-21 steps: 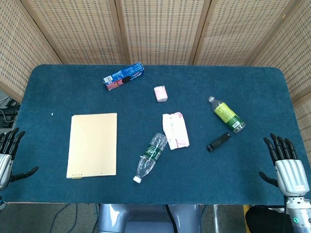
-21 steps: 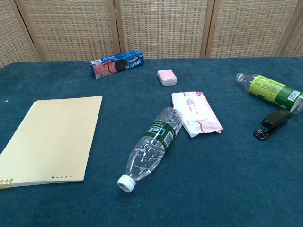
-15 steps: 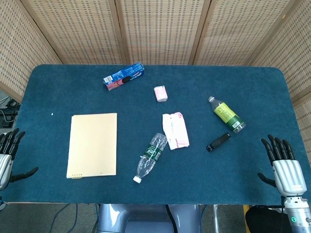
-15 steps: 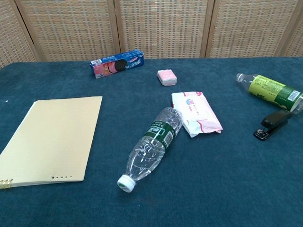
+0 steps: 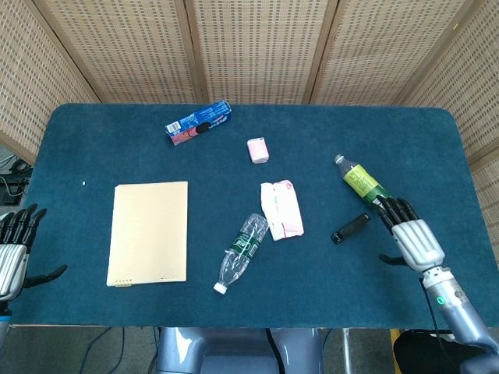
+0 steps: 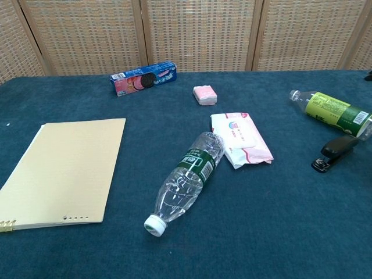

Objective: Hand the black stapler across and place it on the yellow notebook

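In the head view, the black stapler (image 5: pixel 350 227) lies on the blue table (image 5: pixel 93 148), just beside the base of the green-label bottle (image 5: pixel 364 183). The right hand (image 5: pixel 411 235) is near it, on its right side, with fingers apart and holding nothing. The left hand (image 5: pixel 13 253) waits at the left table edge, also spread and empty. The yellow notebook (image 5: pixel 150 231) lies flat on the left, well apart from the stapler.

In the chest view, the stapler (image 6: pixel 335 153) lies at an angle, close to the bottle (image 6: pixel 332 111), and only a fingertip of the right hand is visible, at the right edge. I think the step is the first grasp. The right hand should come from the free side, away from the bottle, and close across the narrow body so the bottle does not roll.
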You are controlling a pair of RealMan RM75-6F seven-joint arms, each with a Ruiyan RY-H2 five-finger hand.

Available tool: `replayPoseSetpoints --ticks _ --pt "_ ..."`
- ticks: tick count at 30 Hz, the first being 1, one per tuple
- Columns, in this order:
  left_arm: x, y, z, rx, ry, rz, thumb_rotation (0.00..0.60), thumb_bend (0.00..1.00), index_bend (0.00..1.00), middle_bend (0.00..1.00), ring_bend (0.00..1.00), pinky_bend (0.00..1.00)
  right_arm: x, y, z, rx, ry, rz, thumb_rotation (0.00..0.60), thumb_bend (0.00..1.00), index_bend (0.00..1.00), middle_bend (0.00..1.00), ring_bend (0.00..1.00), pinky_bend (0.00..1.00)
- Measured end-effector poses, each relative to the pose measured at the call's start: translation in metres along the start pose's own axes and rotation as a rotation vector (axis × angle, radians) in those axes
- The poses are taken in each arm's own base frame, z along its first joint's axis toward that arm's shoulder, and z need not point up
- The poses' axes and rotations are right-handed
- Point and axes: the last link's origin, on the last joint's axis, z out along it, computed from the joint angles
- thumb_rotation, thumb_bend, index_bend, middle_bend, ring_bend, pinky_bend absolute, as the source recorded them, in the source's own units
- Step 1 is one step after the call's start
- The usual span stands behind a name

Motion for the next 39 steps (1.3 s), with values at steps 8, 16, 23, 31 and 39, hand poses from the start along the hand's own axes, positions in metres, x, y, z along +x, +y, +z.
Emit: replayPoseSetpoints --ticks 8,16,23,31,39 --pt "-0.007 -0.002 0.008 0.022 -0.006 0.012 0.6 0.0 0.0 0.0 0.0 0.0 -0.024 -0.005 0.063 0.092 -0.091 -0.009 0.6 0.2 0.09 0.15 0.12 0.15" --pt "-0.01 -0.003 0.013 0.035 -0.02 0.007 0.6 0.0 0.0 0.0 0.0 0.0 -0.047 -0.017 0.086 0.172 -0.189 -0.109 0.6 0.31 0.2 0.23 0.2 0.2" --pt "-0.011 -0.004 0.015 0.041 -0.024 0.009 0.6 0.0 0.0 0.0 0.0 0.0 -0.06 -0.013 0.092 0.183 -0.234 -0.188 0.6 0.47 0.37 0.42 0.4 0.33" --pt "-0.012 -0.004 0.016 0.043 -0.028 0.005 0.6 0.0 0.0 0.0 0.0 0.0 -0.07 -0.006 0.1 0.167 -0.241 -0.249 0.6 0.67 0.62 0.64 0.63 0.54" --pt "-0.013 -0.005 0.017 0.045 -0.035 -0.003 0.6 0.0 0.0 0.0 0.0 0.0 -0.058 -0.009 0.102 0.198 -0.191 -0.238 0.6 0.68 0.64 0.66 0.65 0.58"
